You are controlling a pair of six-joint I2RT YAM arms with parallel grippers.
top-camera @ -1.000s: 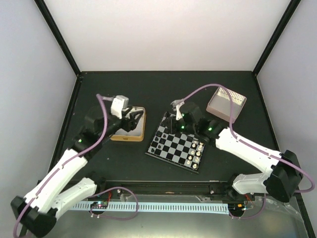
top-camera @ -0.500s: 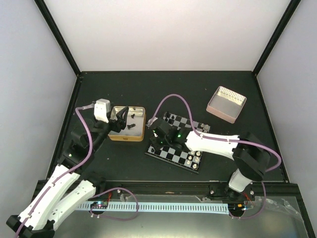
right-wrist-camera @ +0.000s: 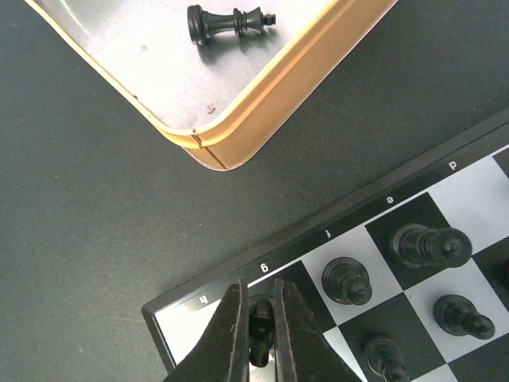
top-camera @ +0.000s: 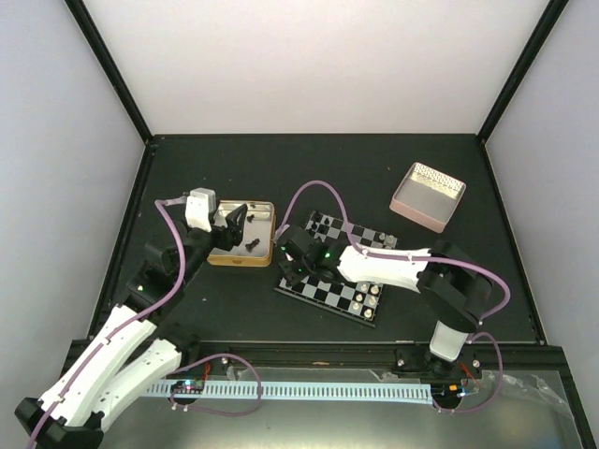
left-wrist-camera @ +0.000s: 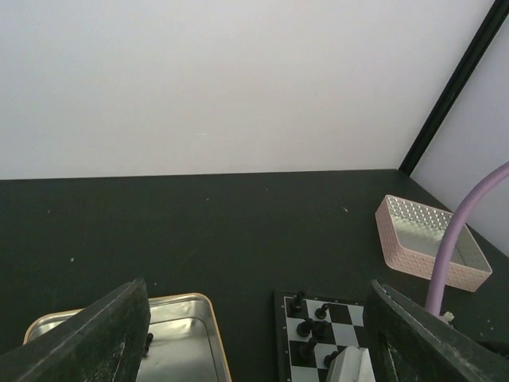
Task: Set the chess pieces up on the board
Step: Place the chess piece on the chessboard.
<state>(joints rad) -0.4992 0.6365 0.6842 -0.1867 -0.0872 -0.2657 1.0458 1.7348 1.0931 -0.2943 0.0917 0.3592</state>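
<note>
Top view: my left claw (top-camera: 236,217) hangs over the gold-rimmed tin (top-camera: 241,261). My right claw (top-camera: 288,257) is low at the chessboard's (top-camera: 339,292) edge nearest that tin.

Left wrist view: the left jaws stand wide and hold nothing.

Right wrist view: the right fingers are pinched narrow on a small black piece (right-wrist-camera: 260,314) over the corner square. Risk: released tilted, it could topple off the rim or into the neighbouring piece (right-wrist-camera: 347,280). Two black pieces lie in the tin.

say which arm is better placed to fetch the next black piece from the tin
Left. The left claw hangs open over the gold-rimmed square tin holding two loose black pieces; the right claw is shut on a black piece at a corner of the checkered board.
</note>
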